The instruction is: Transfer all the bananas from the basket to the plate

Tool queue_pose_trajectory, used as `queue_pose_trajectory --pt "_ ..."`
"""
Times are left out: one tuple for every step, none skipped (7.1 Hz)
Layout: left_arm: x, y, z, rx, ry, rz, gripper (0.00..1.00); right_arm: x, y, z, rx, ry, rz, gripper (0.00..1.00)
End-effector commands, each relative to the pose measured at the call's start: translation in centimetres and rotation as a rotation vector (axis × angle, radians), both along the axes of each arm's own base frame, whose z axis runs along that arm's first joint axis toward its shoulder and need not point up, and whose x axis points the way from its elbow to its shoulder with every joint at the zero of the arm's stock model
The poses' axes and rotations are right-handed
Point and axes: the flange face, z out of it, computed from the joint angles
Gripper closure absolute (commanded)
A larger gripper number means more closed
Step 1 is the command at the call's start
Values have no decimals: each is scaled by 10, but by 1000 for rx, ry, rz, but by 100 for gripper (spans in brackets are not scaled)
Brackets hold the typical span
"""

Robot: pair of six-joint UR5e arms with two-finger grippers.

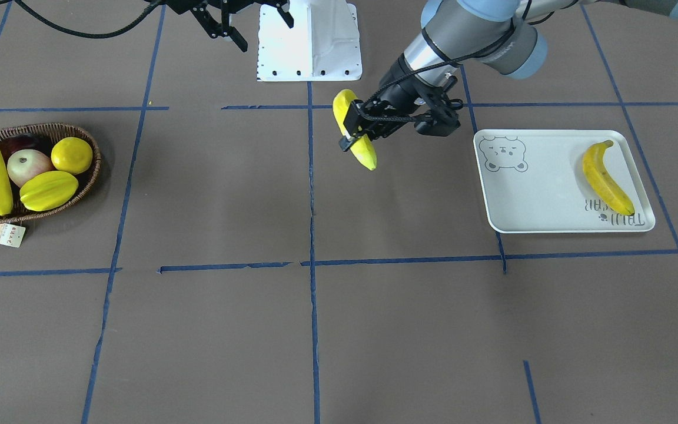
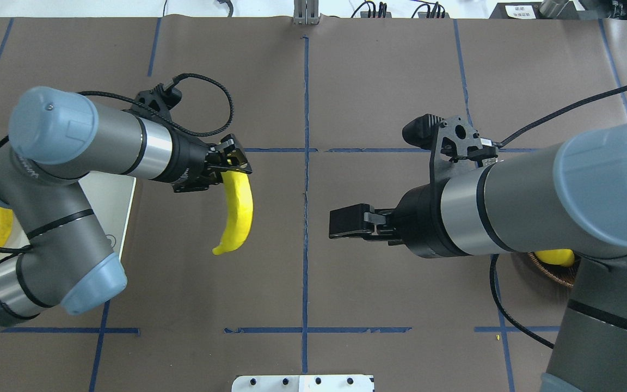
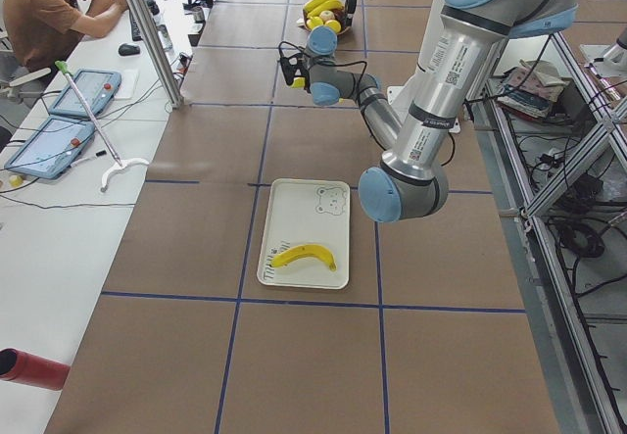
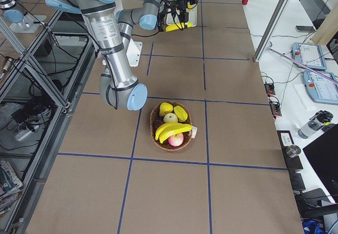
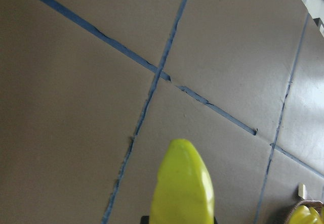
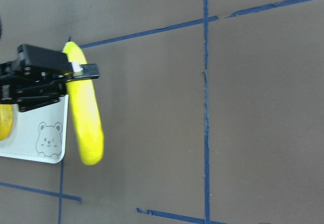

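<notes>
My left gripper (image 2: 233, 167) is clamped on one banana (image 2: 240, 212), holding it off the tabletop for carrying to the plate (image 1: 551, 182). My right gripper (image 2: 339, 221) hangs spread and empty.

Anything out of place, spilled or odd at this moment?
Nothing spilled or damaged. One oddity: the left gripper holds a curved bright-yellow banana near one end, not mid-length, so most of it overhangs above the brown table, short of the pale rectangular bear-print tray.
</notes>
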Motion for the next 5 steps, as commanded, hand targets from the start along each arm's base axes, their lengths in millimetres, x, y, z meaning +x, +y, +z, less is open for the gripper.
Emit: queue_pose_trajectory --pt "-44 -3 54 42 -326 -9 100 15 -9 9 -39 86 31 0" --pt "-51 -2 92 58 -444 2 100 20 -16 19 -55 123 50 0" --pt "-60 5 131 45 -511 34 100 25 -21 31 -66 149 64 0" --pt "-70 6 162 24 -562 53 100 28 -26 37 -61 164 71 0" --pt "-87 -3 182 -22 -597 33 100 30 -27 40 -64 170 76 0"
